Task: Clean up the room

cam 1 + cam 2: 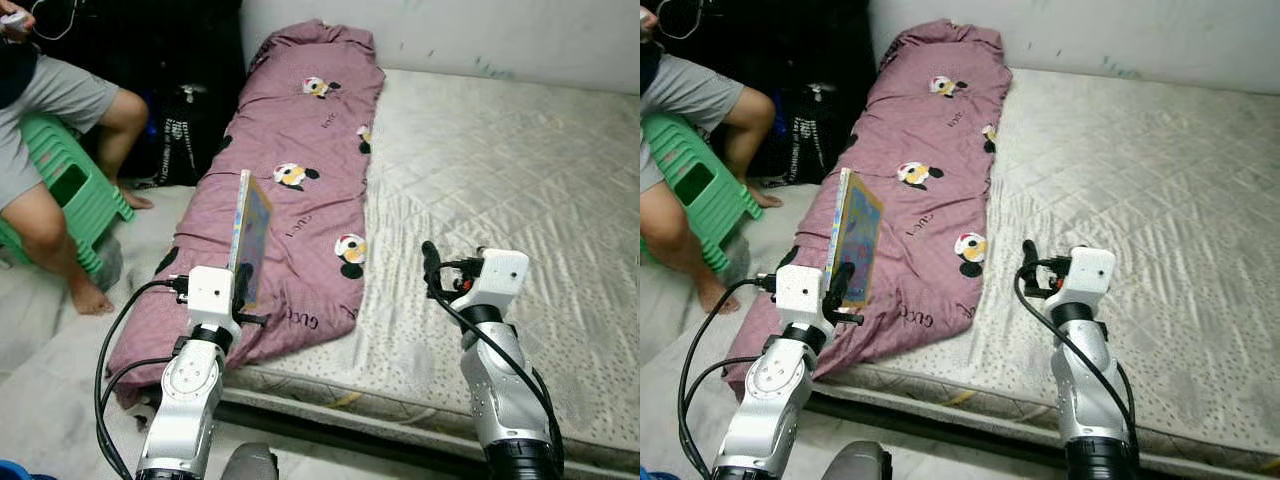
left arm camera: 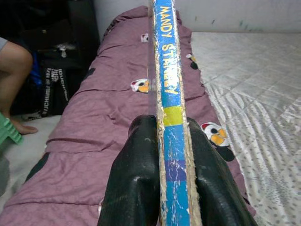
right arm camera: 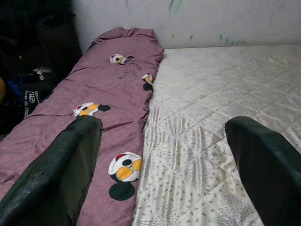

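From the head cameras, the left gripper [image 1: 240, 285] holds a thin book [image 1: 250, 228] upright on its edge, above the near end of the mauve quilt [image 1: 290, 140] that runs along the left edge of the bare mattress [image 1: 500, 170]. The right gripper [image 1: 432, 262] hovers over the mattress near its front edge, well apart from the book and carrying nothing. A person [image 1: 50, 130] sits on a green stool [image 1: 75, 190] off the mattress's left side. In the left wrist view, the two black fingers [image 2: 136, 183] are closed flat against either cover of the book, whose blue spine faces the camera and reads "MANDY STANLEY"; the grip sits low on the book, so most of its length stands unsupported above. In the right wrist view, the fingers [image 3: 61, 169] are spread wide over the seam between quilt and mattress, with nothing between them. The step in hand looks like carrying the book off to wherever it belongs; doing that well probably means keeping the pinch firm and the book vertical so that it does not pivot, swinging clear of the seated person, and keeping the idle arm out of the way.
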Available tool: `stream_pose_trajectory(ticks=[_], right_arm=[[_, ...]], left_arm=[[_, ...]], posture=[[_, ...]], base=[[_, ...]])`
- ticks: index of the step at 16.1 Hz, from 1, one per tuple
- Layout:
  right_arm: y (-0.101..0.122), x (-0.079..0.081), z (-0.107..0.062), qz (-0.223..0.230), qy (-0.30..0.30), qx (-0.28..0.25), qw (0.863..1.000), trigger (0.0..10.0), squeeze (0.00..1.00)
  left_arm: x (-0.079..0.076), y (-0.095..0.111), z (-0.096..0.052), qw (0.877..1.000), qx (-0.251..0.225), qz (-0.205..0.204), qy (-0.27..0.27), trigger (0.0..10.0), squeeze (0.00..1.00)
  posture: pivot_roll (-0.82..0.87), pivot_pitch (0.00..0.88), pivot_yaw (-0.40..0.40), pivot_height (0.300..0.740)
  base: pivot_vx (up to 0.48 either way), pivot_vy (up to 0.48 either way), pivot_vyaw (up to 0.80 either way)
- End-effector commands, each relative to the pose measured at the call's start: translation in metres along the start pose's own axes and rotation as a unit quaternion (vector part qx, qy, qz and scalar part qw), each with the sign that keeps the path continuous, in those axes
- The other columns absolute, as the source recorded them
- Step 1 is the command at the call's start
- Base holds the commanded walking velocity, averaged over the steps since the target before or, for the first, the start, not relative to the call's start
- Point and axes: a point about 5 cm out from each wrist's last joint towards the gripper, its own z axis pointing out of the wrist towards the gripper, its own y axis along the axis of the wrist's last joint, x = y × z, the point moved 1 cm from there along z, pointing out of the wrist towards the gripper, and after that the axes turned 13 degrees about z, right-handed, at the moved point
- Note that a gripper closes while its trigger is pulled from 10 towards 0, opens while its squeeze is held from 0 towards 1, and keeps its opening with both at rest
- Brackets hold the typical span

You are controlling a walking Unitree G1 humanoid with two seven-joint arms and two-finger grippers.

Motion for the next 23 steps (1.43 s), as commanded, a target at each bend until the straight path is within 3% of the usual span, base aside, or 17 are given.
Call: stream_pose_trajectory(ticks=[1,6,8,14,17,19,23], right_arm=[[0.002,-0.003,0.002,0.001,-0.009,-0.005,1.0,10.0,0.0],[0.005,-0.02,-0.012,-0.021,-0.045,-0.018,0.999,10.0,0.0],[-0.001,-0.035,-0.03,-0.038,-0.061,-0.002,0.997,10.0,0.0],[-0.005,-0.036,-0.039,-0.047,-0.065,0.007,0.997,10.0,0.0],[-0.003,-0.044,-0.049,-0.046,-0.091,0.0,0.995,10.0,0.0],[-0.007,-0.045,-0.054,-0.046,-0.095,0.006,0.994,10.0,0.0],[-0.007,-0.04,-0.05,-0.048,-0.085,0.01,0.995,10.0,0.0]], left_arm=[[0.002,0.006,0.003,1.0,-0.012,-0.001,0.001,10.0,0.0],[0.005,0.002,0.001,1.0,-0.006,0.002,0.003,10.0,0.0],[0.01,-0.006,-0.008,1.0,0.007,0.007,0.009,10.0,0.0],[0.015,-0.008,-0.011,0.999,0.012,0.008,0.033,10.0,0.0],[0.021,-0.017,-0.023,0.999,0.022,-0.004,0.048,10.0,0.0],[0.022,-0.018,-0.025,0.998,0.022,0.017,0.054,10.0,0.0],[0.019,-0.014,-0.021,0.999,0.017,0.024,0.04,10.0,0.0]], posture=[[-0.02,0.0,0.023,0.74],[-0.02,0.0,0.025,0.74],[-0.02,0.01,0.027,0.74],[-0.01,0.012,0.032,0.74],[-0.02,0.008,0.035,0.74],[-0.02,0.016,0.041,0.74],[-0.02,0.017,0.036,0.74]], base=[[0.0,-0.277,0.0],[0.0,-0.298,0.0],[0.0,-0.283,0.0],[0.0,-0.141,0.0],[0.0,0.0,0.0],[0.0,0.0,0.0],[0.0,0.0,-0.13]])
